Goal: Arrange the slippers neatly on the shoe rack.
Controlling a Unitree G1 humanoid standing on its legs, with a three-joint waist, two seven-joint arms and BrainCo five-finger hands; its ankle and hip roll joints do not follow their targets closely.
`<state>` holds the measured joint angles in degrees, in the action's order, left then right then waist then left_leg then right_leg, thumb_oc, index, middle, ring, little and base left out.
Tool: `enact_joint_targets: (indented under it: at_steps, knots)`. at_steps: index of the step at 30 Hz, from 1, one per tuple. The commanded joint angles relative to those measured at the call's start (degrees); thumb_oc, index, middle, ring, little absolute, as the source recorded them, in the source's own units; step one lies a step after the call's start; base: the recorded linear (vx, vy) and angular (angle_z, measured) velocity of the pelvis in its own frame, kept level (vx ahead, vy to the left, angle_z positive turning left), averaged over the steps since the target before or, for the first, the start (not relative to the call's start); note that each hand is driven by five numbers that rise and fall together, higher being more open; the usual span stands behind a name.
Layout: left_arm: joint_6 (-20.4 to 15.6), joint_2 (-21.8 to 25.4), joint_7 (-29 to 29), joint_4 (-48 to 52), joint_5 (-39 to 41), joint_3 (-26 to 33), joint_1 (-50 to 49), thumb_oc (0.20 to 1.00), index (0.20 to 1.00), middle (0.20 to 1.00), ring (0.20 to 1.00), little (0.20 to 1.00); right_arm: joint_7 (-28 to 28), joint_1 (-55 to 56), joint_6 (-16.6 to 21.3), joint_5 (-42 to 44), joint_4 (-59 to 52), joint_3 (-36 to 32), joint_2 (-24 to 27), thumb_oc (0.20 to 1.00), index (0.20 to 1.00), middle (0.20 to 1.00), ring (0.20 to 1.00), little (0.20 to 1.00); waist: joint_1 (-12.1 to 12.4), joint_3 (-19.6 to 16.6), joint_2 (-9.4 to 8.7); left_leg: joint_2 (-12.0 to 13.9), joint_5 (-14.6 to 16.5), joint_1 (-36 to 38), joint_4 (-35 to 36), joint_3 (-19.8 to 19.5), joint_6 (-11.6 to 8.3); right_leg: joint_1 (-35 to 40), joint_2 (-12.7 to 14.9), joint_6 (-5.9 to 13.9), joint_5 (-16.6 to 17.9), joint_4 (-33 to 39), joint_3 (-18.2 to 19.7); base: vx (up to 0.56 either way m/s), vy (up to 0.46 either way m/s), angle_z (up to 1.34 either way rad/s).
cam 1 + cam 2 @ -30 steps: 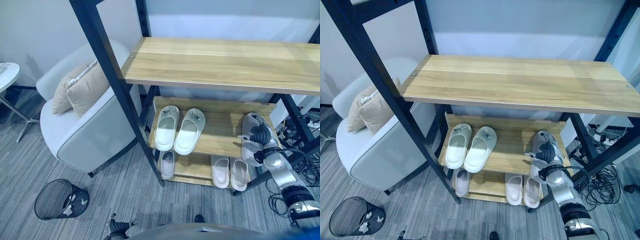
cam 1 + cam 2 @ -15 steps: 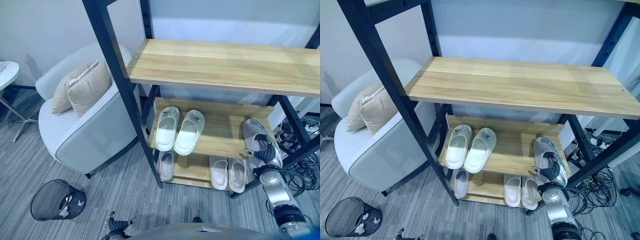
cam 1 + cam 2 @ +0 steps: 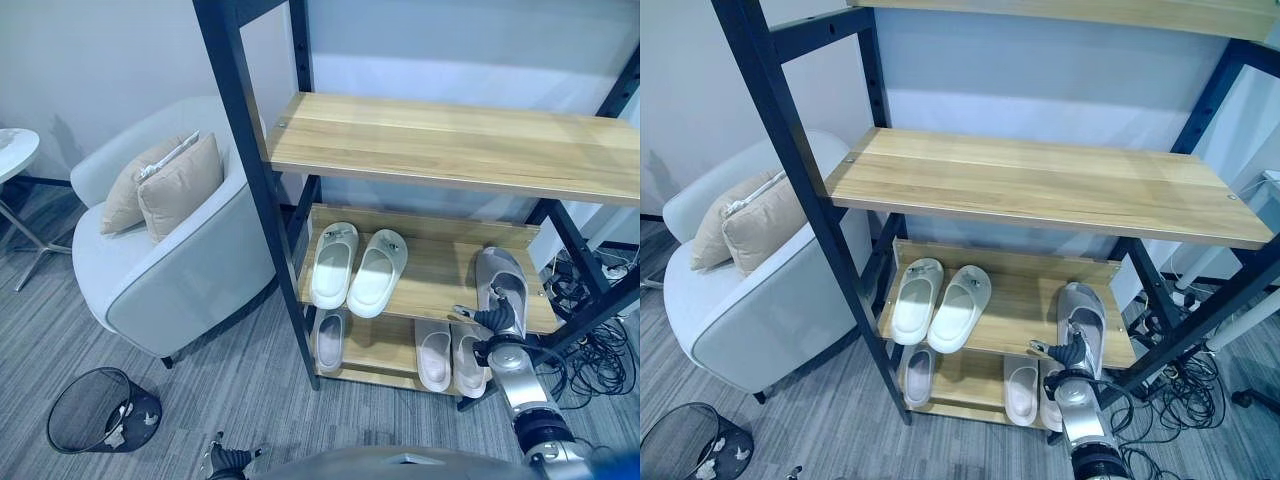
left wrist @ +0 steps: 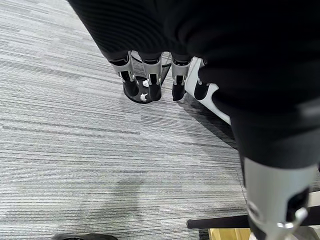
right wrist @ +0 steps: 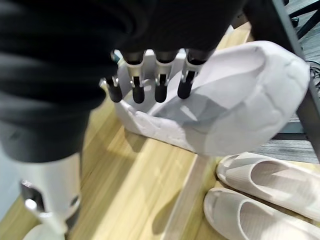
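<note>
Slippers number six on the shoe rack point(image 3: 440, 280); right hand point(image 3: 497, 322) is poised open over the grey one point(image 3: 500, 285).

Even, soft indoor light from above. Upper shelf point(image 3: 450, 145) shades the lower levels; soft shadows on the carpet point(image 4: 75, 150). Wrist views blur close up. Rack posts bow at edges.

Grey slipper point(image 3: 501, 288) heel hidden behind right hand point(image 3: 497, 321).

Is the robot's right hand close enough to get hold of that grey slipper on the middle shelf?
Probably yes. The right robot hand is right at the heel of the grey slipper, fingers hanging open over it, and nothing stands between them.
</note>
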<state>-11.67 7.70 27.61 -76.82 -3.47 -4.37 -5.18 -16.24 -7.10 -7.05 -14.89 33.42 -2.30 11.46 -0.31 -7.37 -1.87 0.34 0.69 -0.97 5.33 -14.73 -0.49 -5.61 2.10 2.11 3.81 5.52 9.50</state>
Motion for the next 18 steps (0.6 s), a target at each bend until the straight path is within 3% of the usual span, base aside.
enact_joint_targets:
  at_steps: [1, 18]
  knots:
    - [-1.04, -4.00, 0.41, -5.89, -0.29, -1.50, 1.28, 1.000, 1.000, 1.000, 1.000, 1.000, 1.95, -1.82, 3.82, 1.91, 0.21, -0.16, -0.32, 1.000, 1.000, 1.000, 1.000, 1.000, 1.96, 0.49, -1.30, -0.36, -2.25, -1.39, -0.33, 2.41, 1.69, 2.28, 2.43, 0.40, -0.81, -0.52, -3.28, 0.00, 0.000, 0.00]
    - [-0.61, -3.97, 0.68, -6.93, -1.76, -2.64, 2.22, 1.000, 1.000, 1.000, 1.000, 1.000, 12.50, -5.73, 12.14, 4.07, 5.88, 8.97, 0.51, 1.000, 1.000, 1.000, 1.000, 1.000, 2.77, 0.75, -1.86, -0.55, -2.18, -0.97, -0.33, 2.16, 2.01, 2.90, 2.40, 0.20, -0.86, -0.52, -3.62, 0.00, 0.000, 0.01]
